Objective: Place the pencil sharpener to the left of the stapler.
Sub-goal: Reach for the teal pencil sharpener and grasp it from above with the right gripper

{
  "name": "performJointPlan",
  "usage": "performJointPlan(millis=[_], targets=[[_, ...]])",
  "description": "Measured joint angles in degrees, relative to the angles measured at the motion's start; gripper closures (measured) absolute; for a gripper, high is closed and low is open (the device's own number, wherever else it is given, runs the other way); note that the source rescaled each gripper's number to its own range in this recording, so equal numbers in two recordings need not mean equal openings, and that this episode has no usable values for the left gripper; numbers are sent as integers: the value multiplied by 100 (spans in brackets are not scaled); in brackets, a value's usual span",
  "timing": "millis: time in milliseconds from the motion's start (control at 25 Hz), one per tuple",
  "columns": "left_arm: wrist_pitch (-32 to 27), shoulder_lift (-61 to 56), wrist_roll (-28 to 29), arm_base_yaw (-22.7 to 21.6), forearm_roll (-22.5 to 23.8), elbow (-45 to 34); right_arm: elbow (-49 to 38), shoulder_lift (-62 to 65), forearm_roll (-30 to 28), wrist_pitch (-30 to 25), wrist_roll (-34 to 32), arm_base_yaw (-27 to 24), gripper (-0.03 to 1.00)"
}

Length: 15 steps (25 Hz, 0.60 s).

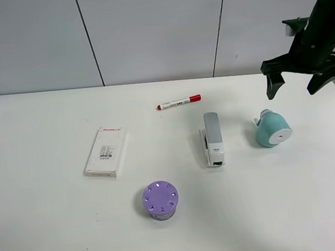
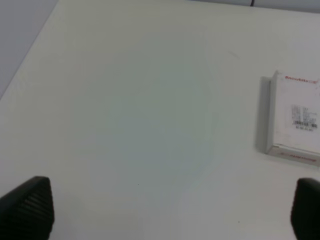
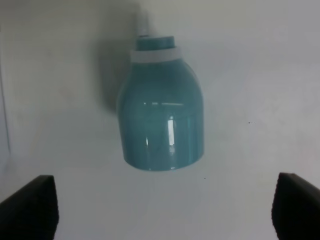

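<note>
The teal pencil sharpener lies on its side on the white table, to the right of the grey and white stapler. My right gripper hovers open above and behind the sharpener, holding nothing. In the right wrist view the pencil sharpener fills the middle, between and beyond my two wide-apart fingertips. My left gripper is open over bare table at the far left; the exterior high view does not show it.
A red-capped white marker lies behind the stapler. A flat white box sits left of centre, also the box in the left wrist view. A purple cylinder with holes stands near the front.
</note>
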<state>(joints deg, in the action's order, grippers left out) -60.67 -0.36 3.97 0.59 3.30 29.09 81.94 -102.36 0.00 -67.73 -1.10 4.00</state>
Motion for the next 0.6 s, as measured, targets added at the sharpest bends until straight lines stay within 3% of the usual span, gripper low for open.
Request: performJointPlan(millis=[600], targets=[[0, 0, 0, 0, 0, 0, 16, -975, 129, -12, 380, 0, 16]])
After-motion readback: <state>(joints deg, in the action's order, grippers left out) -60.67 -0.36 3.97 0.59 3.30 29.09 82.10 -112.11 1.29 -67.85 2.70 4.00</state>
